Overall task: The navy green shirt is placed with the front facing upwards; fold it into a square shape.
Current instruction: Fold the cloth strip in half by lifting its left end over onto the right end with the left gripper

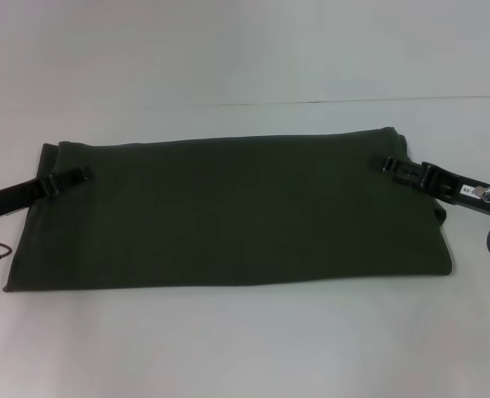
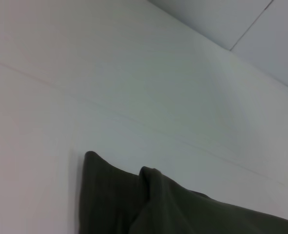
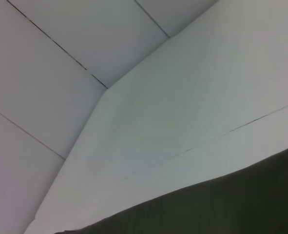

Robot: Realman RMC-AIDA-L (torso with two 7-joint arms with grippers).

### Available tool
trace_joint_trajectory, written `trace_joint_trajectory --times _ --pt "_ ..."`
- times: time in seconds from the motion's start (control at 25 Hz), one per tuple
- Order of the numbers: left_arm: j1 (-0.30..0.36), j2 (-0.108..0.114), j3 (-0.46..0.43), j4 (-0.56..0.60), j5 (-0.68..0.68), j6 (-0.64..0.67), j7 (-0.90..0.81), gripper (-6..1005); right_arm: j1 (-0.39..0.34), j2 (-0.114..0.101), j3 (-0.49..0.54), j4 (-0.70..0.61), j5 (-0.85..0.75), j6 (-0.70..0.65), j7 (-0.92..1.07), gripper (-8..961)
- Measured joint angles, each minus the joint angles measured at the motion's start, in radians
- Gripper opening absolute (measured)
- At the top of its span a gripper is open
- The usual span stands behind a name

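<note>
- Navy green shirt (image 1: 228, 215) lies flat on the white counter (image 1: 245, 340), folded to a wide band running left-right across the middle; plain green side up, no lettering showing.
- My left pincer (image 1: 80, 175) sits at the shirt's left end, near the far-left corner, tips over the cloth edge. Tips are wide apart, low on the fabric; can't tell if they actually pinch cloth.
- My right pincer (image 1: 385, 163) sits at the right end, near the far-right corner, tips over the fabric. Same here: wide open, grip can't be told.
- Both arms come in from the sides, roughly level w/ each other, well apart, w/ the whole shirt width between them.
- Left wrist view: two small humps of green cloth (image 2: 148, 200) rising against the white counter, layered edge.
- Right wrist view: a straight dark edge of the shirt (image 3: 221, 209) on the counter; own fingers not shown in either wrist cam.
</note>
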Motion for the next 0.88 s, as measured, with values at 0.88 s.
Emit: trace_joint_trajectory --times 0.88 --pt "-0.045 0.106 -0.140 0.179 0.361 0.352 -0.219 859 -0.003 -0.005 -0.021 -0.003 0.000 -0.006 0.004 858"
